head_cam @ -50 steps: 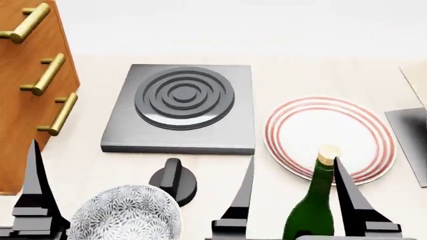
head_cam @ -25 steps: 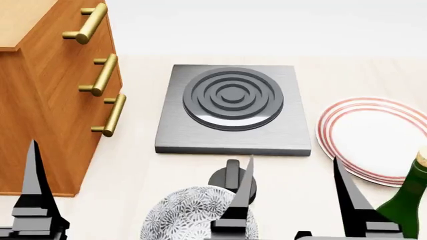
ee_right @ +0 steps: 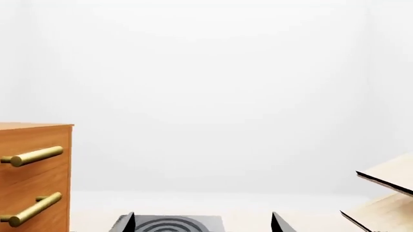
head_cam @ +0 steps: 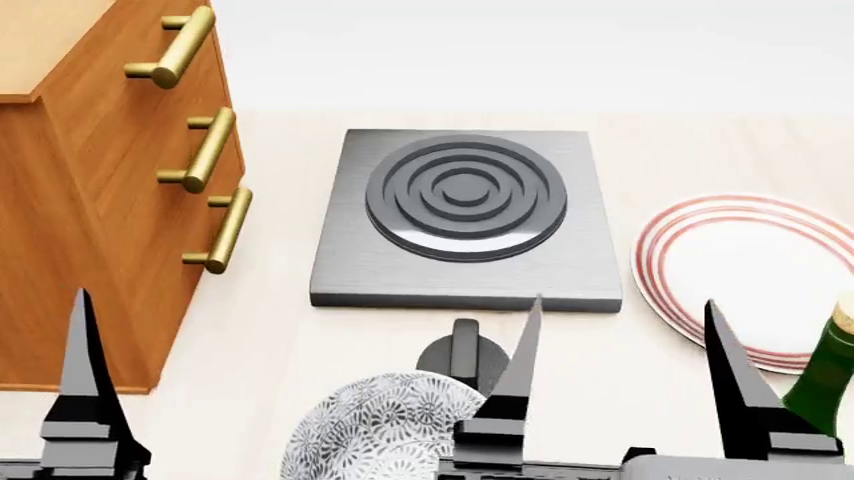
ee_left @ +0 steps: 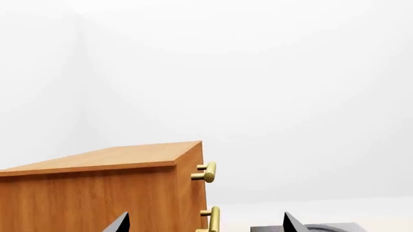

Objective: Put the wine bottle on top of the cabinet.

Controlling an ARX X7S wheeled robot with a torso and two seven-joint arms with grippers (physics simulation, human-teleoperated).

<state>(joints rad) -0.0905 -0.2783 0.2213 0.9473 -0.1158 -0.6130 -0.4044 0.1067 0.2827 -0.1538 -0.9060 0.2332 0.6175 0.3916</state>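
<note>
The wine bottle (head_cam: 830,372), dark green with a tan cork, stands at the right edge of the head view, just outside the right finger (head_cam: 738,395) of my right gripper (head_cam: 622,302). That gripper is open and holds nothing; in its wrist view (ee_right: 203,220) only the hob shows between its tips. The cabinet (head_cam: 94,210), orange-brown with brass handles, stands at the left, its lighter top (head_cam: 38,40) partly in view. My left gripper (ee_left: 205,221) is open and empty, facing the cabinet (ee_left: 96,193). Only one of its fingers (head_cam: 83,390) shows in the head view.
A grey hob plate with rings (head_cam: 467,215) lies mid-table, with a black knob (head_cam: 465,352) in front of it. A patterned bowl (head_cam: 380,432) sits between the grippers. A red-rimmed plate (head_cam: 747,275) lies behind the bottle. Pale slanted boards (ee_right: 387,193) stand at the far right.
The head view swung left over the last second, bringing the cabinet in and sending the bottle to the right edge. Since half a second ago the right gripper has edged forward and rightward.
</note>
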